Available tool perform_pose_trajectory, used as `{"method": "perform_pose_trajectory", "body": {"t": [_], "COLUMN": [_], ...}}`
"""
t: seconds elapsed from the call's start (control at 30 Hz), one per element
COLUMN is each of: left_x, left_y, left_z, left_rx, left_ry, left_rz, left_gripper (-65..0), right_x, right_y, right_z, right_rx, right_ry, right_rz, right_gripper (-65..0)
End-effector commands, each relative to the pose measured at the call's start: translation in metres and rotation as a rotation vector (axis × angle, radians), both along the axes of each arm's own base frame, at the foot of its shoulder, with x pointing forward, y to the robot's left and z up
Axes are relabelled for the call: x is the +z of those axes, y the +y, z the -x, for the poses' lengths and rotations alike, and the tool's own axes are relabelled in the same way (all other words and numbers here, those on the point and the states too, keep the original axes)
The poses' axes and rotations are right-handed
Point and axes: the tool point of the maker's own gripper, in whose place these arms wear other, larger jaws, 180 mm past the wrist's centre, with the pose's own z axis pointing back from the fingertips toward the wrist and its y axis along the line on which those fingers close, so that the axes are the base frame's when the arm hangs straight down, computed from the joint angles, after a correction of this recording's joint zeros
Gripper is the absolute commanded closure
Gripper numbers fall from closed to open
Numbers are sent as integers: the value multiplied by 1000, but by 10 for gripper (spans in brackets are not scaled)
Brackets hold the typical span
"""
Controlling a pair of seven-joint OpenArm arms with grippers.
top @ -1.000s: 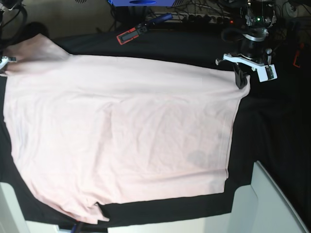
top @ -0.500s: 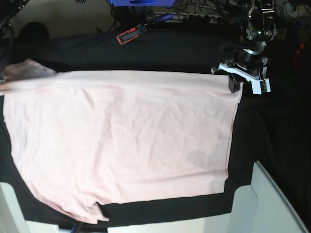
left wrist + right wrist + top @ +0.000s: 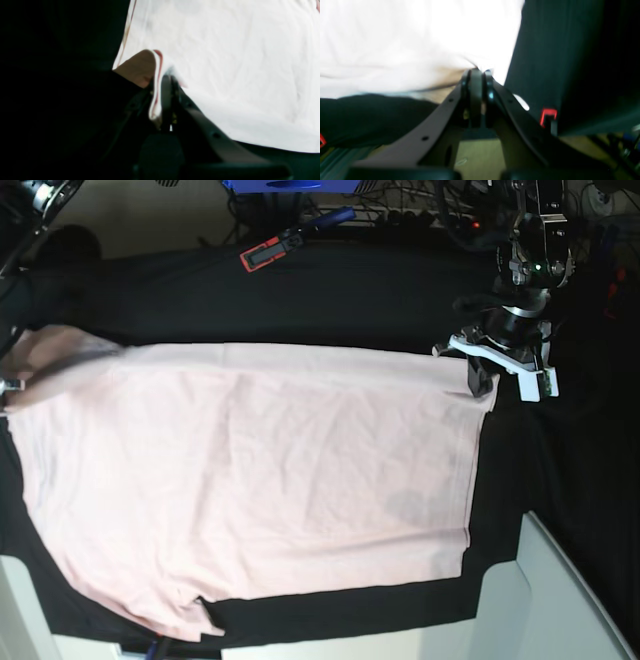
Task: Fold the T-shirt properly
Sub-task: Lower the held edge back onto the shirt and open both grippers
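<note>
Black left tool (image 3: pixel 483 383) with white bracket; black right tool (image 3: pixel 477 75), screw holes.

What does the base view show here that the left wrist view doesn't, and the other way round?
Only the base view shows the whole T-shirt spread on the black table cloth, the red-and-black tool at the far edge, and the white panel. Only the left wrist view shows, up close, the left gripper shut on a bunched, red-edged bit of hem. Both show the pink fabric, the dark cloth and that gripper at the shirt's corner.
</note>
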Motion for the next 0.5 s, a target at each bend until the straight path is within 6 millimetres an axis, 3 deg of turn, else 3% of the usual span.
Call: {"method": "perform_pose_trajectory", "body": {"t": [0.0, 0.33, 0.47], "left_x": [13, -10, -5], "left_y": [2, 4, 4], "left_z": [-9, -19, -27], "left_rx": [0, 7, 7], "left_ry": [-52, 30, 11], "left_rz": [-6, 20, 22], "left_gripper": [0, 0, 0], "right_x": [15, 19, 16], "right_y": [-8, -8, -8], "right_z": [-11, -51, -61], "right_rx": [-2, -4, -3], "right_ry": [-48, -81, -77], "right_rz": [24, -21, -46], "right_gripper": [0, 0, 0]}}
